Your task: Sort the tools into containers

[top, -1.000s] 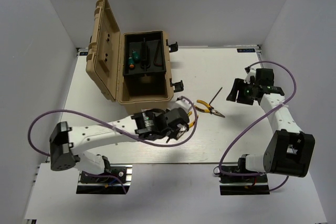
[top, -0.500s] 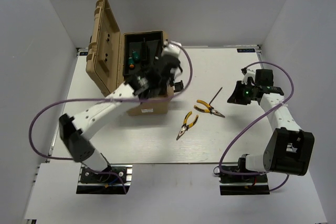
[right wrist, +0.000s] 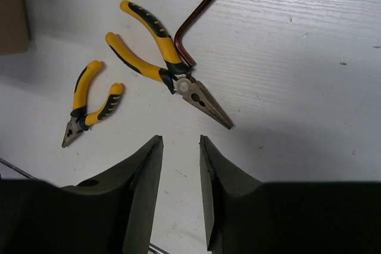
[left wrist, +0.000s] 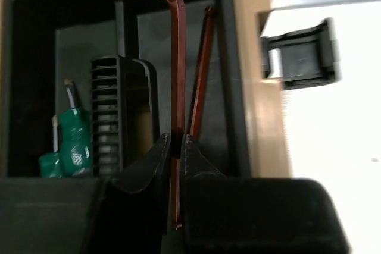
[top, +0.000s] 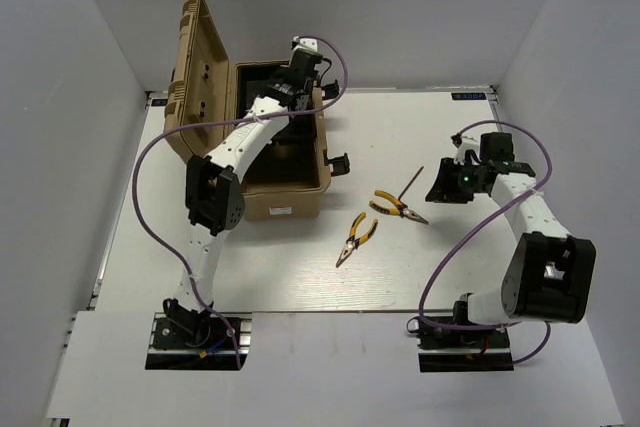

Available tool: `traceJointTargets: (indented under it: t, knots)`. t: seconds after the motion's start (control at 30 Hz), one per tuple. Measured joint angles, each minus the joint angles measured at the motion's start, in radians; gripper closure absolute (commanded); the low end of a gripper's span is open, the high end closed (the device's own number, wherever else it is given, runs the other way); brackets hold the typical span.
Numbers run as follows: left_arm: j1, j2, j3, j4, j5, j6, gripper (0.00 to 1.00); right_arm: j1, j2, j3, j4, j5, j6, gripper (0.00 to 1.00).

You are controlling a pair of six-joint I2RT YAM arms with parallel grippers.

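The tan toolbox (top: 285, 202) stands open at the back left, lid up. My left gripper (top: 297, 82) reaches into its black tray and is shut on a thin L-shaped hex key (left wrist: 177, 57), held upright between the jaws of the left gripper (left wrist: 176, 138). A second thin rod (left wrist: 201, 69) lies beside it, and two green screwdrivers (left wrist: 74, 141) sit in the left compartment. On the table lie the larger pliers (top: 397, 207), the smaller pliers (top: 357, 237) and another hex key (top: 413, 182). My right gripper (top: 440, 185) hovers open and empty; in the right wrist view the right gripper (right wrist: 180, 139) is just short of the larger pliers (right wrist: 161, 57).
The toolbox's tan right wall (left wrist: 247, 87) carries black latches (top: 340, 162) that stick out toward the table. The left arm's purple cable (top: 335, 72) loops over the box. White walls close in the table on three sides.
My left arm has swung from the table in front of the toolbox up and over its tray. The right gripper has drifted slightly left, toward the pliers.
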Motion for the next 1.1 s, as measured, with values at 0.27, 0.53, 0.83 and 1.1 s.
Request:
traceJointTargets:
  t: [0.27, 0.53, 0.83, 1.1]
  knots:
    - [0.058, 0.046, 0.023, -0.019, 0.079, 0.007, 0.36, 0.056, 0.192, 0.154, -0.017, 0.062, 0.050, 0.58]
    - [0.060, -0.063, -0.055, 0.002, 0.153, 0.018, 0.33, 0.164, 0.422, 0.369, -0.006, 0.212, 0.173, 0.56]
    - [-0.040, -0.866, -0.892, 0.270, 0.523, 0.044, 0.24, 0.279, 0.558, 0.443, -0.021, 0.406, 0.258, 0.58]
    - [-0.063, -1.284, -1.221, 0.339, 0.631, 0.053, 0.23, 0.292, 0.567, 0.443, -0.041, 0.509, 0.285, 0.59]
